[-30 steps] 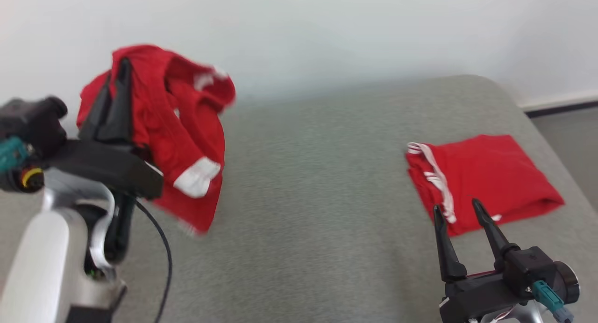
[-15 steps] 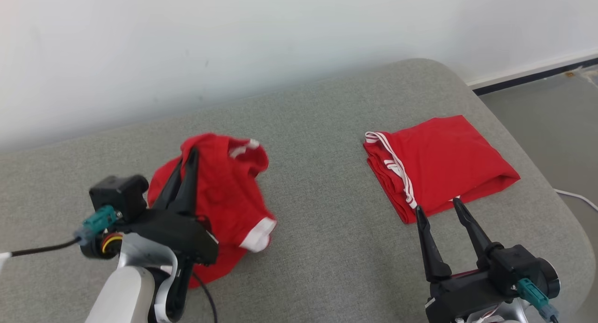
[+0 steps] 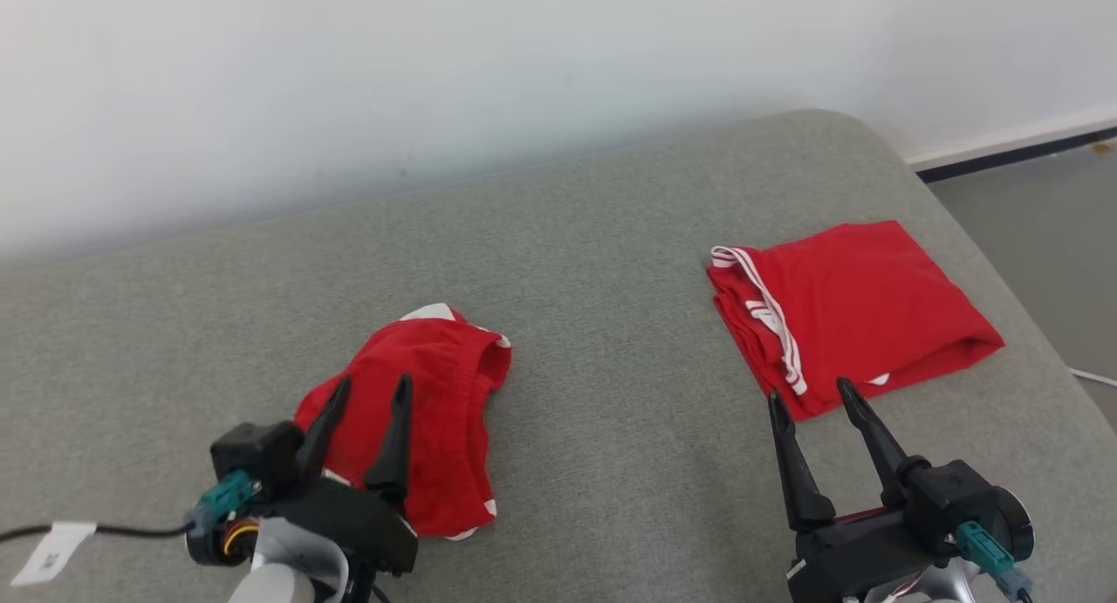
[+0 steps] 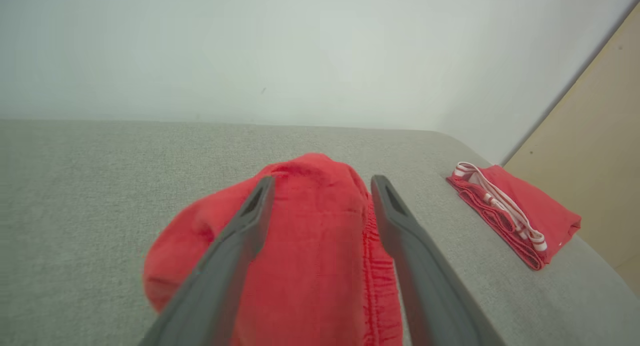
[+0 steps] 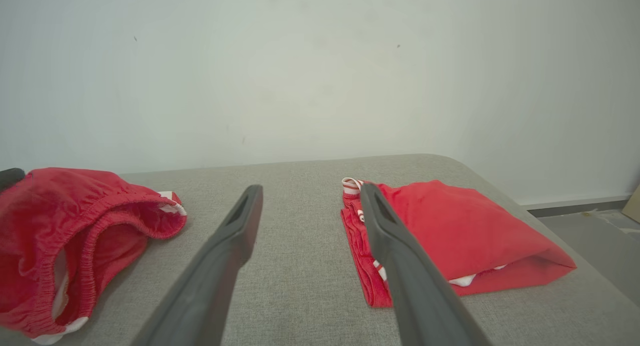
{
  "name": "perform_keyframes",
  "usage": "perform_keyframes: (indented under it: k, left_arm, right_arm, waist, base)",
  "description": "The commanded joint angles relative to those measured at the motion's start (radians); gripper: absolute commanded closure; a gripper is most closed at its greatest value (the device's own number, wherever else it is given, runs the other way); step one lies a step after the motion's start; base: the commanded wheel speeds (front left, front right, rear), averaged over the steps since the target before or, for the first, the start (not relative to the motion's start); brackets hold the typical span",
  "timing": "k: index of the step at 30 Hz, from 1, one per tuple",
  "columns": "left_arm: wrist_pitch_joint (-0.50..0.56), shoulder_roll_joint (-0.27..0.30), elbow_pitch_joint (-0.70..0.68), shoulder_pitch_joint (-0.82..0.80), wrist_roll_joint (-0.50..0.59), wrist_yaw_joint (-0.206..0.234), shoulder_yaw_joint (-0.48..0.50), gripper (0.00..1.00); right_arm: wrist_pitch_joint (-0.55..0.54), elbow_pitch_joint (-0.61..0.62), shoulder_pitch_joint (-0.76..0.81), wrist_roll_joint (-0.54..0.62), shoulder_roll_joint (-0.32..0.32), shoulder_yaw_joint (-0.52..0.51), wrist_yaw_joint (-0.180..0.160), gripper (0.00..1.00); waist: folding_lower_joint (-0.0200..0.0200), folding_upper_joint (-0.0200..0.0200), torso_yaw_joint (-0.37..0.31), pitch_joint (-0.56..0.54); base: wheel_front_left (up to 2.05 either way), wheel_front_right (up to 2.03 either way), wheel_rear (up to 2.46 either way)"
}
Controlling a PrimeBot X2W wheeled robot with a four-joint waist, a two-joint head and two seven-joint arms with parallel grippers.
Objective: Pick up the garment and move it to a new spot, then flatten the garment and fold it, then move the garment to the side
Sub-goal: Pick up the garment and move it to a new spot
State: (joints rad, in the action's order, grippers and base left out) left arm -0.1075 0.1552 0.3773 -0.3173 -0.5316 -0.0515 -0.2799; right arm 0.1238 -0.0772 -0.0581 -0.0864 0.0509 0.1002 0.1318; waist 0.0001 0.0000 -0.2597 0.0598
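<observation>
Grey padded surface (image 3: 611, 280) carries the crumpled garment (image 3: 454, 367) beneath the left tool (image 3: 373, 380), jaws apart and empty, whose fingers (image 3: 392, 437) might snag loose cloth.

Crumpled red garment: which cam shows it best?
Head view: the crumpled garment shows almost whole on the grey cushion, left hand over its near edge. Left wrist view: close, sides cut by the fingers. Right wrist view: waistband opening, cropped at frame edge.

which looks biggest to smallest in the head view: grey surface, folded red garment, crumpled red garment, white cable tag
1. grey surface
2-3. folded red garment and crumpled red garment: about alike, and the crumpled one is partly behind the left fingers
4. white cable tag
</observation>
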Motion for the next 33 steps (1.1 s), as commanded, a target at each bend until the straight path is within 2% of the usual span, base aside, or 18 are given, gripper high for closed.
perform_keyframes:
  k: [1, 5, 11, 16, 20, 26, 33]
  left_arm:
    - [-0.027, 0.001, -0.018, 0.035, -0.004, -0.002, 0.006, 0.0]
    - [-0.071, 0.018, -0.075, 0.086, 0.015, -0.007, 0.0, 0.0]
    - [-0.143, 0.06, -0.247, 0.208, 0.091, 0.031, 0.015, 0.0]
    - [-0.158, 0.06, -0.366, 0.316, 0.134, 0.056, 0.052, 0.0]
    - [-0.157, 0.029, -0.439, 0.384, 0.169, 0.041, 0.112, 0.0]
    - [-0.158, -0.017, -0.437, 0.462, 0.211, 0.002, 0.191, 0.0]
    - [-0.158, -0.034, -0.385, 0.498, 0.25, 0.0, 0.249, 0.0]
  right_arm:
    - [0.003, -0.002, 0.008, 0.004, -0.001, -0.003, -0.002, 0.0]
    - [0.005, -0.002, 0.019, 0.005, -0.001, -0.014, -0.002, 0.0]
    - [0.011, 0.001, 0.028, 0.005, -0.001, -0.022, -0.002, 0.0]
    - [0.037, -0.019, 0.037, -0.007, 0.0, -0.021, -0.002, 0.0]
    - [0.069, -0.048, 0.048, 0.011, -0.001, -0.055, -0.002, 0.0]
    - [0.093, -0.073, 0.059, 0.018, -0.001, -0.088, -0.002, 0.0]
    - [0.086, -0.094, 0.064, 0.023, -0.001, -0.083, -0.002, 0.0]
  waist:
    - [-0.0001, 0.0, 0.032, -0.011]
    - [-0.0001, 0.0, 0.068, -0.016]
    - [-0.0001, 0.0, 0.134, -0.015]
    - [-0.0001, 0.0, 0.182, -0.017]
    - [-0.0001, 0.0, 0.229, -0.031]
    - [-0.0001, 0.0, 0.28, -0.06]
    - [-0.0001, 0.0, 0.302, -0.079]
  base:
    - [0.0, 0.0, 0.0]
    - [0.0, 0.0, 0.0]
    - [0.0, 0.0, 0.0]
    - [0.0, 0.0, 0.0]
    - [0.0, 0.0, 0.0]
    - [0.0, 0.0, 0.0]
    - [0.0, 0.0, 0.0]
